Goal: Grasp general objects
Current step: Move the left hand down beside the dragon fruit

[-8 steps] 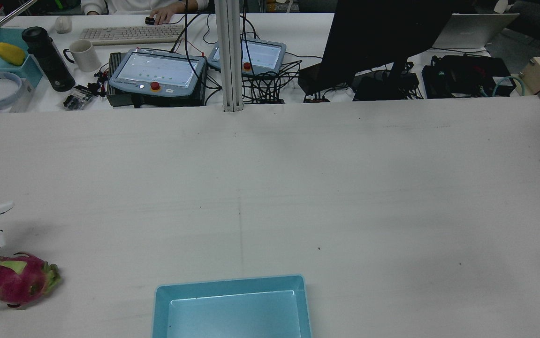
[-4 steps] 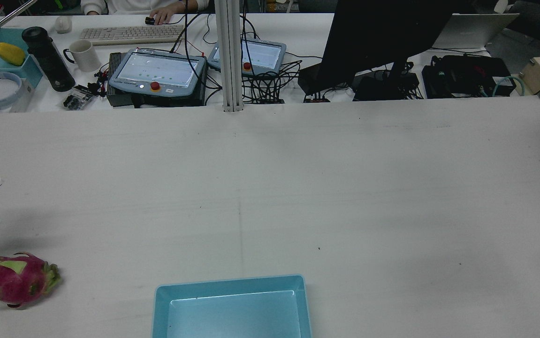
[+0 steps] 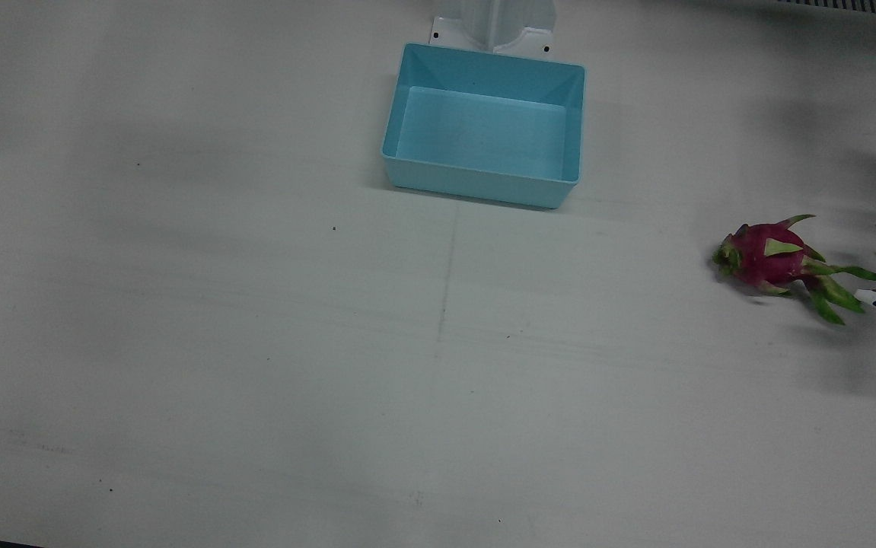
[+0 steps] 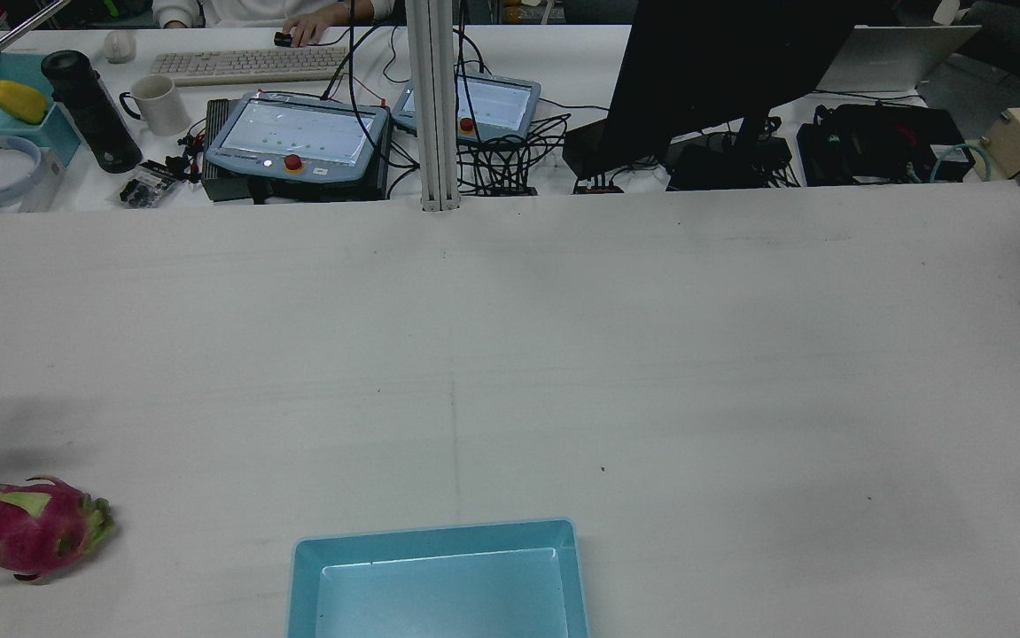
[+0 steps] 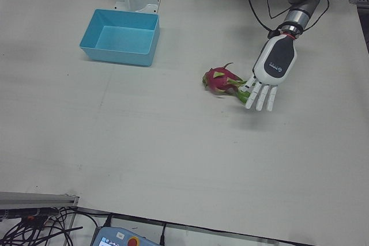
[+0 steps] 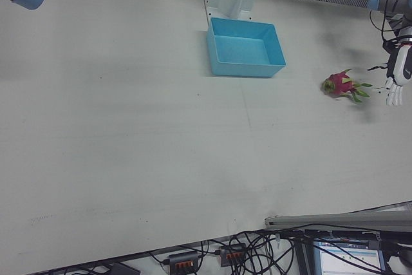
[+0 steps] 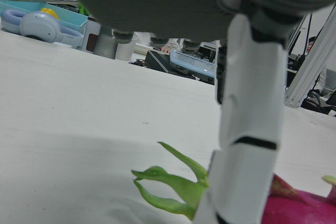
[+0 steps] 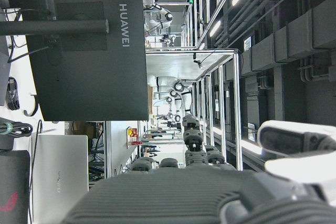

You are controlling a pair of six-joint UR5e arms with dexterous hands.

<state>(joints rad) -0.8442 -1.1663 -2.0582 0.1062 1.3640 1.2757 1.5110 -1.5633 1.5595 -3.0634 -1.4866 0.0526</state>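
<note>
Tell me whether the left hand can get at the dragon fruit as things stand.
Probably yes. The left hand hangs open right beside the dragon fruit, at its leafy end, and nothing on the table stands between them.

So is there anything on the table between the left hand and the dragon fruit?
Nothing visible. The left hand hovers open right beside the dragon fruit, at its green leafy end, and only bare table shows around them. The blue bin sits well off to the fruit's other side.
</note>
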